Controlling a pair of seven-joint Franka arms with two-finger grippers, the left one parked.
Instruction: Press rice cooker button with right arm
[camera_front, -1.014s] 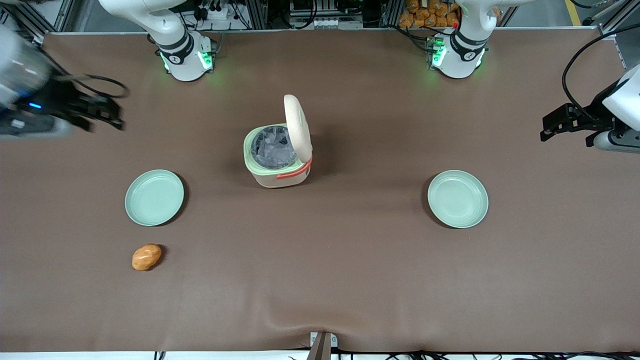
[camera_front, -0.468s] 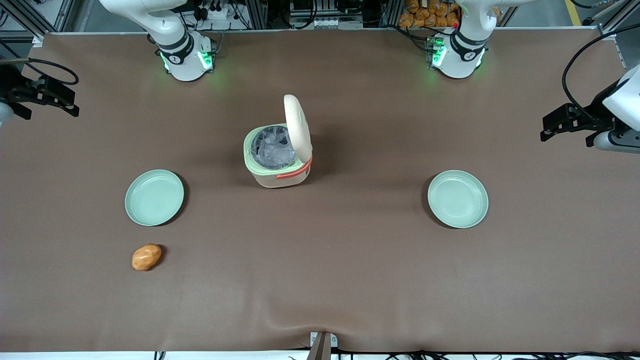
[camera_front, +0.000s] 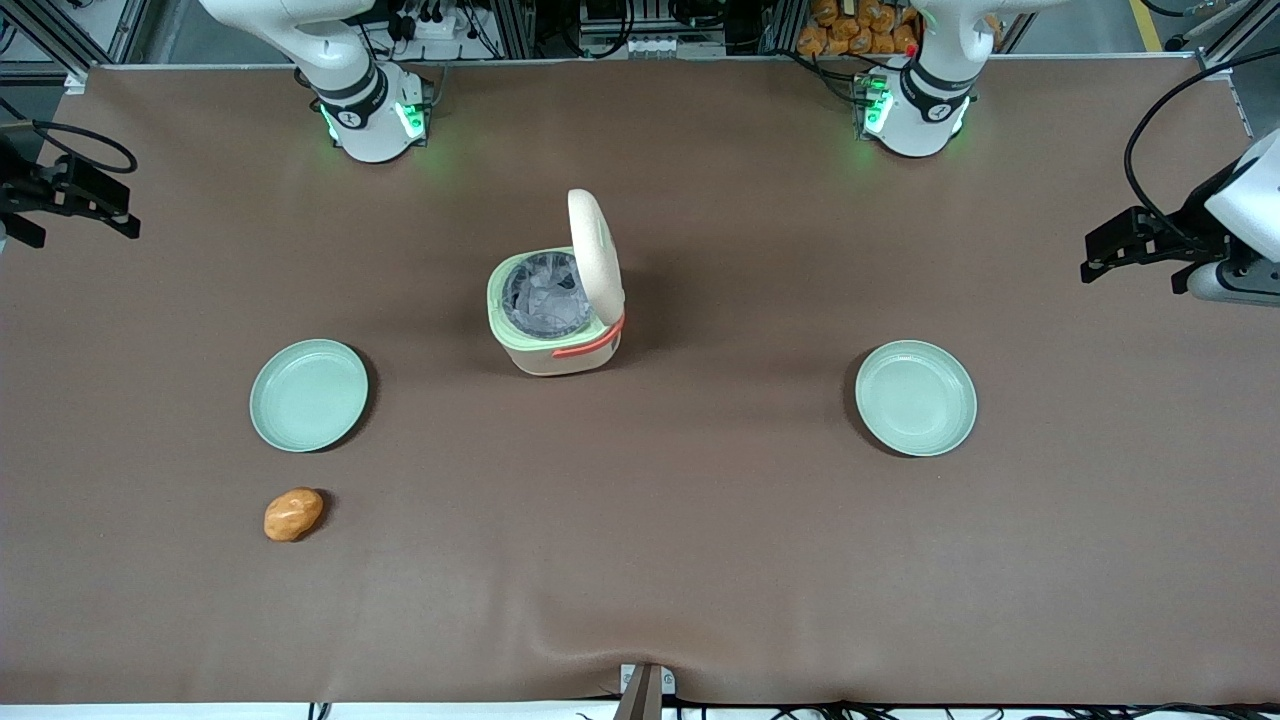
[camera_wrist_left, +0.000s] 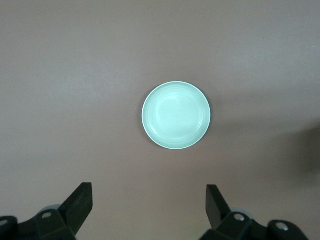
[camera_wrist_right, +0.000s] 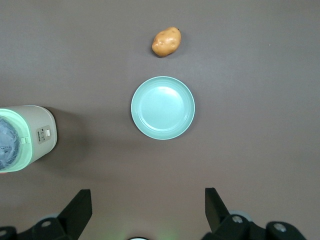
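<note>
Rice cooker (camera_front: 556, 312): stood near the middle of the brown table (camera_front: 700, 560), lid (camera_front: 594, 257) swung upright, silvery inner pot (camera_front: 545, 292) exposed; in the right wrist view its cream front panel (camera_wrist_right: 44, 135) is seen.
Button: no pale green button can be made out on the raised lid; whether the small marks on the front panel are controls cannot be told.
Gripper (camera_wrist_right: 148, 210): held high at the working arm's end of the table, well apart from the cooker, fingers spread wide, nothing between them.
Handling: the cooker is judged a light, rigid plastic shell, easily slid or tipped; a press is best made straight onto the button, gently, with one fingertip, no grasp being needed.
Nearby: a green plate (camera_wrist_right: 163, 107) and a potato (camera_wrist_right: 166, 42) lie below the gripper; a second plate (camera_front: 915, 397) lies toward the parked arm's end.
</note>
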